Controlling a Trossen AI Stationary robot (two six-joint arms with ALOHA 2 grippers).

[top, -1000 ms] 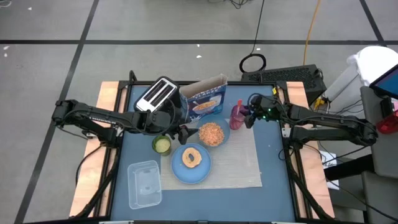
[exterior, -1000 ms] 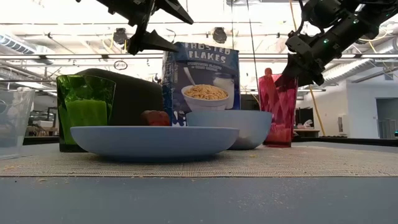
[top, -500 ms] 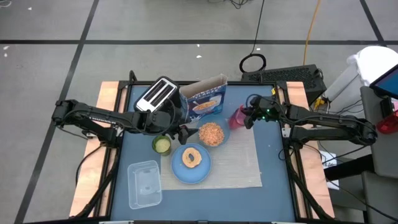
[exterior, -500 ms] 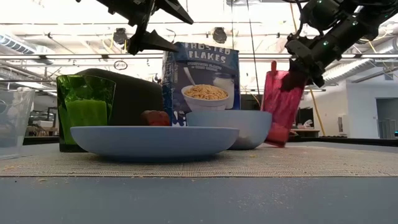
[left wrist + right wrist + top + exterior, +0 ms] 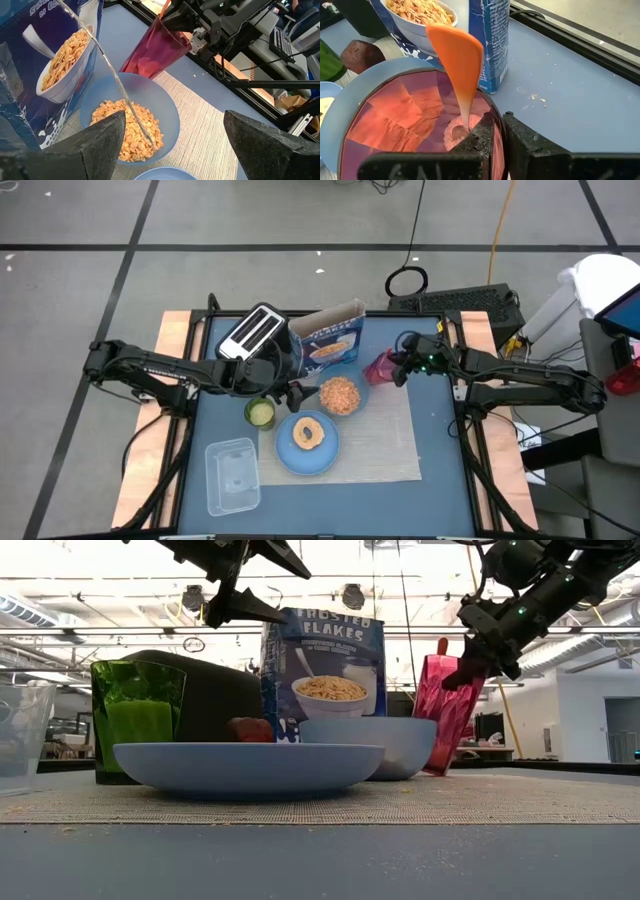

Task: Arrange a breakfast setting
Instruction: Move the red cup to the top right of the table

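Purple cup (image 5: pixel 447 715) leans away from the blue bowl (image 5: pixel 368 745) of flakes, its rim pinched in your right gripper (image 5: pixel 400 369), orange-handled spoon (image 5: pixel 457 70) standing inside. Your left gripper (image 5: pixel 258 585) hangs with fingers spread wide above the light-blue plate (image 5: pixel 305 450) on the beige placemat (image 5: pixel 385 440).

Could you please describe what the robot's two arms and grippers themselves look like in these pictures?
Both arms are dark, nearly black, slender and jointed, with cables running along them. The left gripper ends in two pointed, wedge-shaped fingers with a rough, grainy surface. The right gripper has blocky dark fingers with the same gritty texture, faint scratched marks on its front bar, and small green lights glowing on its wrist.
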